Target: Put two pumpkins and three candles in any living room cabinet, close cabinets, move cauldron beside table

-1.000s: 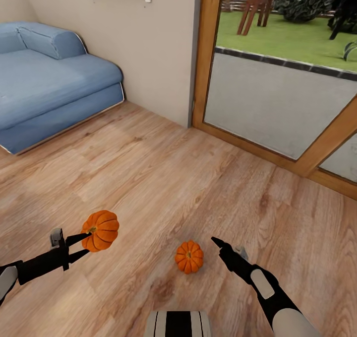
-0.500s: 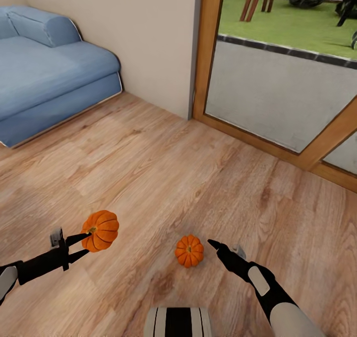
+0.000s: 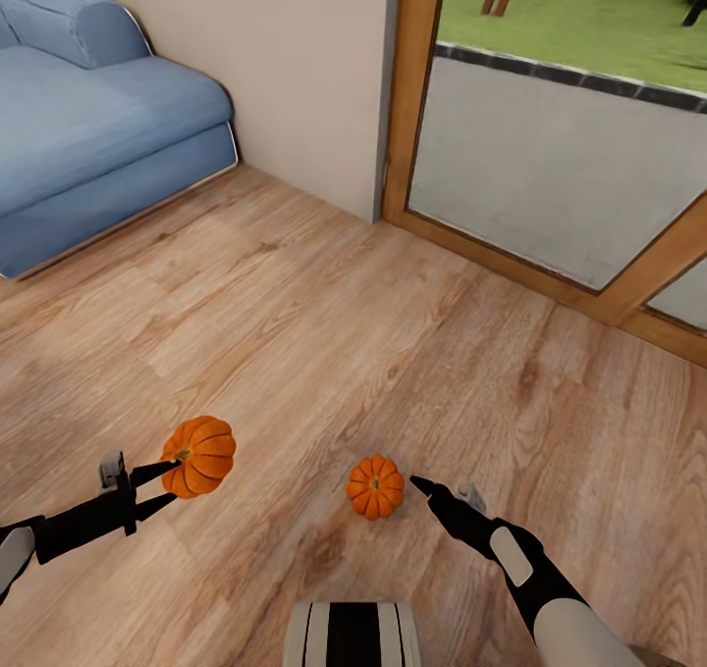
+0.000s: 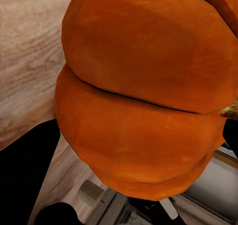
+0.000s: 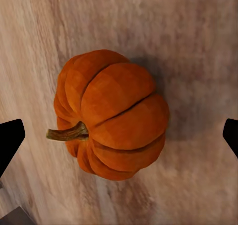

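Far left in the head view: blue upholstered sofa point(image 3: 93, 107) against the beige wall point(image 3: 295, 68), on light wood plank floor point(image 3: 324, 333).

Left black two-finger gripper point(image 3: 169, 485) sits low at the left, arm coming in from the left edge, fingers clenched on a bright-orange ribbed round pumpkin point(image 3: 199, 456), held up off the floor. Left wrist view: that held pumpkin point(image 4: 144, 96) very close to the lens, with a bit of its tan stem at one edge and floor planks behind it.

Centre: second small bright-orange ribbed pumpkin point(image 3: 375, 486) lies on the floor, stem facing roughly toward the camera, just in front of the robot's striped black-and-white trunk top point(image 3: 352, 634).

Right: right black gripper point(image 3: 424, 487) near floor level, just beside that floor pumpkin, tip pointing at it, not touching. Right wrist view: floor pumpkin point(image 5: 111, 114) seen on its side, brown stem point(image 5: 68, 133) pointing sideways, lying between the two dark fingertips point(image 5: 10, 138) at opposite edges; fingers spread wide, well clear of it on both sides, nothing held.

Upper right: wood-framed glass door point(image 3: 550, 156), grey paving and green lawn point(image 3: 579, 24) outside.
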Tool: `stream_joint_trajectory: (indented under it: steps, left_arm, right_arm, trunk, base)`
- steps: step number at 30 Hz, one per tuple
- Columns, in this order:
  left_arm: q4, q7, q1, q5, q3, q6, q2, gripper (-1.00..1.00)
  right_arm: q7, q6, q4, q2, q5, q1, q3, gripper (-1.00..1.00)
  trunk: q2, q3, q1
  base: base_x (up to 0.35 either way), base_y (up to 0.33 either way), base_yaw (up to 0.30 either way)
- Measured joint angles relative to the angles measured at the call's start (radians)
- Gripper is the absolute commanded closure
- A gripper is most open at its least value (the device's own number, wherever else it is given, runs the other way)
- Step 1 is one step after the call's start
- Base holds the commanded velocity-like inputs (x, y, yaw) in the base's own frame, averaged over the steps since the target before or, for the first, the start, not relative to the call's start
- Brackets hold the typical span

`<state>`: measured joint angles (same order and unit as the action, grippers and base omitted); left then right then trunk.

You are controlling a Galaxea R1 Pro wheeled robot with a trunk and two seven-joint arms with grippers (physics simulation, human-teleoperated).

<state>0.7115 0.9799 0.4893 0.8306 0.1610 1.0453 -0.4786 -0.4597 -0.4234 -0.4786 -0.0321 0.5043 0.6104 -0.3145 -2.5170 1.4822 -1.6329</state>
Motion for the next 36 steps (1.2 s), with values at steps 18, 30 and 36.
stream_joint_trajectory:
  steps: [18,30,36]
  left_arm:
    - [0.0,0.001,0.0,0.001,0.0,0.0,0.0,1.0]
    - [0.0,0.0,0.0,0.0,0.0,0.0,0.0,1.0]
    - [-0.001,0.0,0.0,0.0,0.0,0.0,0.0,1.0]
  right_arm:
    - [0.0,0.003,0.0,-0.002,-0.023,0.021,0.126,-1.0]
    - [-0.001,0.006,0.0,-0.01,-0.024,0.022,0.127,-1.0]
    - [0.0,0.006,0.0,-0.017,-0.024,0.022,0.127,-1.0]
  trunk:
    - [-0.002,0.031,-0.004]
    - [-0.002,0.031,-0.004]
    - [-0.002,0.031,-0.004]
  base:
    - [0.0,0.0,0.0]
    - [0.066,0.027,0.0]
    - [0.086,0.033,0.0]
